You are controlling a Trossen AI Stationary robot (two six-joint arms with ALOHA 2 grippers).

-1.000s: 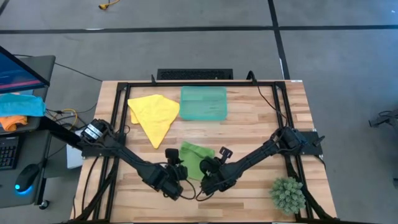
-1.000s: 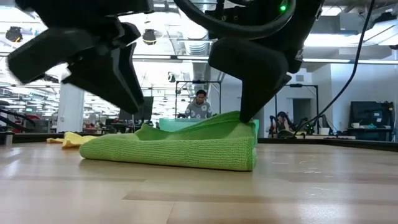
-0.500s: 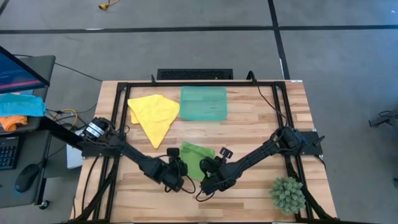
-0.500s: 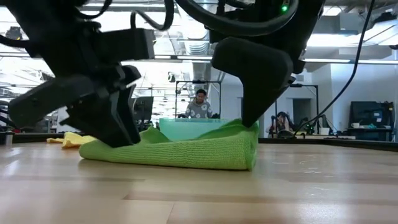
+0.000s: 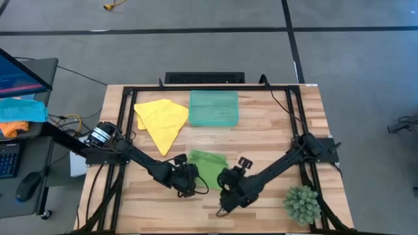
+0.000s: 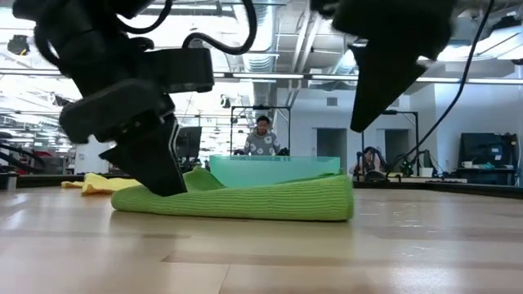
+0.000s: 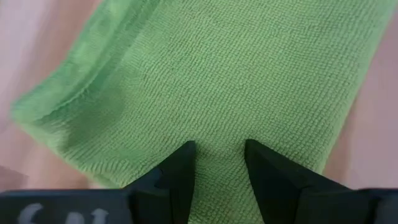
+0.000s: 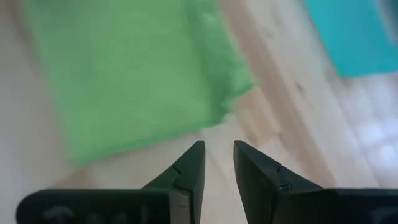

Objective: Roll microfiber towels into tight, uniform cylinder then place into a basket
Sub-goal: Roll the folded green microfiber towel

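Observation:
The lime green towel (image 5: 210,164) lies folded flat on the wooden table, near its middle front. My left gripper (image 7: 219,152) stands open with its tips on the towel's left end (image 6: 176,186). My right gripper (image 8: 219,155) hangs open above the table, just off the towel's right end (image 6: 339,200), with nothing between its fingers. The yellow towel (image 5: 160,117) lies spread at the far left. The teal basket (image 5: 213,108) stands beside it at the far middle. My left gripper sets both open fingertips (image 7: 181,163) on the top layer of the green towel near its left end (image 7: 217,134). It comes slanting down from the table's near left. Cloth shows in the gap between the fingers, and none is pinched. The towel lies flat on the table.
A small spiky green plant (image 5: 302,203) stands at the near right corner. A black frame (image 5: 196,88) runs round the table top. Bare wood lies between the green towel and the basket. Off the table's left stand a monitor and blue and orange cloths (image 5: 19,114).
My right gripper has opened and let go of the green towel's right end, then risen and drawn off toward the near right. The raised right edge has dropped flat. My left gripper has come down, rolling, onto the towel's left end.

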